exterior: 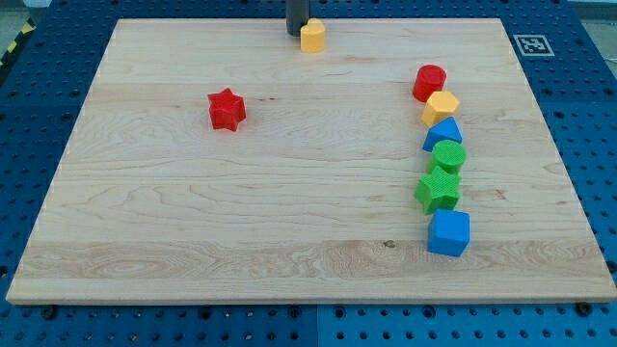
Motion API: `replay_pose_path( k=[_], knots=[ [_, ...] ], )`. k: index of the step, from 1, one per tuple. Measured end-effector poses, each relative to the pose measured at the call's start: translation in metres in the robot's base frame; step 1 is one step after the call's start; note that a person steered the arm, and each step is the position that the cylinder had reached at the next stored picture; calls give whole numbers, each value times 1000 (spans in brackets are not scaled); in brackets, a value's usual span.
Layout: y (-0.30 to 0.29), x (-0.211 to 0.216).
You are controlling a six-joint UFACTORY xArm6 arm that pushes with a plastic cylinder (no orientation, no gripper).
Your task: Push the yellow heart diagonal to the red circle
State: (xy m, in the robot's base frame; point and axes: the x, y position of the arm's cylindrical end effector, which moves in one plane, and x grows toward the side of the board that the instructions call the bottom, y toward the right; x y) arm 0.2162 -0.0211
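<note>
The yellow heart [312, 36] sits at the view's top edge of the wooden board [193, 212], near the middle. My tip [296, 34] is right next to its left side, touching or nearly so. The red circle [430, 82] lies far to the right and a little lower, at the top of a column of blocks.
Below the red circle runs a tight column: a yellow hexagon [441, 106], a blue triangle [443, 134], a green circle [448, 155], a green star [438, 189] and a blue cube [448, 232]. A red star [227, 109] lies alone at the left.
</note>
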Motion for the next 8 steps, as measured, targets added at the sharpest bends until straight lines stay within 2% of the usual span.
replay_pose_path(
  k=[3, 8],
  knots=[
    [0, 18],
    [58, 18]
  ],
)
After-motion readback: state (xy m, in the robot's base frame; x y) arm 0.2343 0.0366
